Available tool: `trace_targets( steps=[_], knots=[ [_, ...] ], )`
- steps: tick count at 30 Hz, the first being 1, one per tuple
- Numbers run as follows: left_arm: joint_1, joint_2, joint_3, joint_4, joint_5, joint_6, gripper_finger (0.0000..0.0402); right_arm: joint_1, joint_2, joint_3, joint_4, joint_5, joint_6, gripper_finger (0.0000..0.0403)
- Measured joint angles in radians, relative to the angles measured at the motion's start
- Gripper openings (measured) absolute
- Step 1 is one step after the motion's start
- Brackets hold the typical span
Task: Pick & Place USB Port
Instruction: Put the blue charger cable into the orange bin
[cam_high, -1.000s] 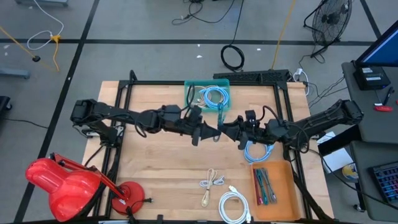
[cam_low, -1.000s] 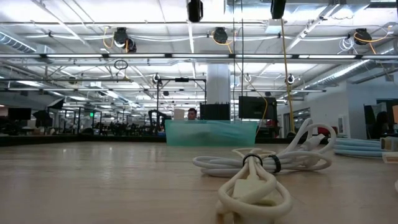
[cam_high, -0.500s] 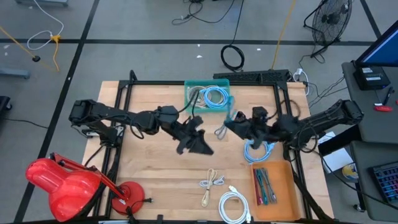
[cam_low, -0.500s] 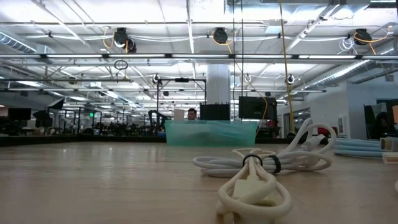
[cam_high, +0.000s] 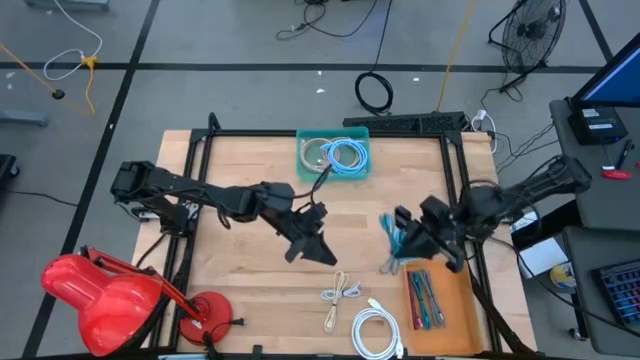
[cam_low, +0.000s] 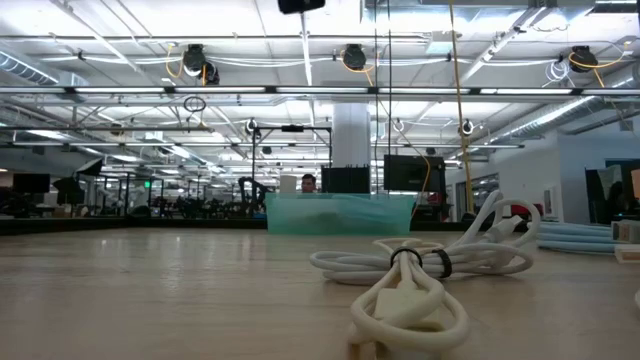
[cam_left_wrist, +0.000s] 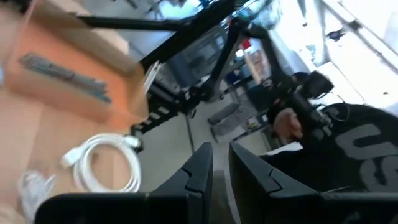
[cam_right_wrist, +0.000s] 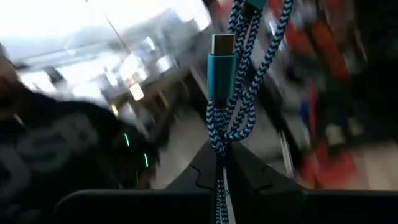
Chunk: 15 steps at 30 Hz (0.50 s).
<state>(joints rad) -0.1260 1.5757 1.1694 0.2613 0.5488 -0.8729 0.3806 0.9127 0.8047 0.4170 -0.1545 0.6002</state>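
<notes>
Right gripper (cam_high: 398, 243) is pinched tight on the teal cable (cam_right_wrist: 225, 106), which is dangling above the table (cam_high: 250, 180) just beside the orange tray (cam_high: 452, 318); a second ago it was up near the green bin (cam_high: 335, 155) at mid-table, so it has swung out toward its own side. Left gripper (cam_high: 322, 253) is holding nothing, fingers (cam_left_wrist: 198, 171) a narrow gap apart, and has pulled back from the bin to above mid-table. White cable (cam_high: 375, 330) and cream cable (cam_high: 338, 298) are lying unmoved at the near edge.
</notes>
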Motion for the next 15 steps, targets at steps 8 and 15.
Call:
trace_targets(
  steps=[8,15],
  knots=[
    [-0.004,0.000,0.000,-0.120,0.000,0.028,0.0051,0.211,-0.101,0.000,-0.699,0.206,0.296,0.0005],
    [-0.007,0.000,0.000,-0.170,-0.013,0.069,0.0051,0.395,-0.037,0.000,-1.014,0.149,0.763,0.0005]
  ],
)
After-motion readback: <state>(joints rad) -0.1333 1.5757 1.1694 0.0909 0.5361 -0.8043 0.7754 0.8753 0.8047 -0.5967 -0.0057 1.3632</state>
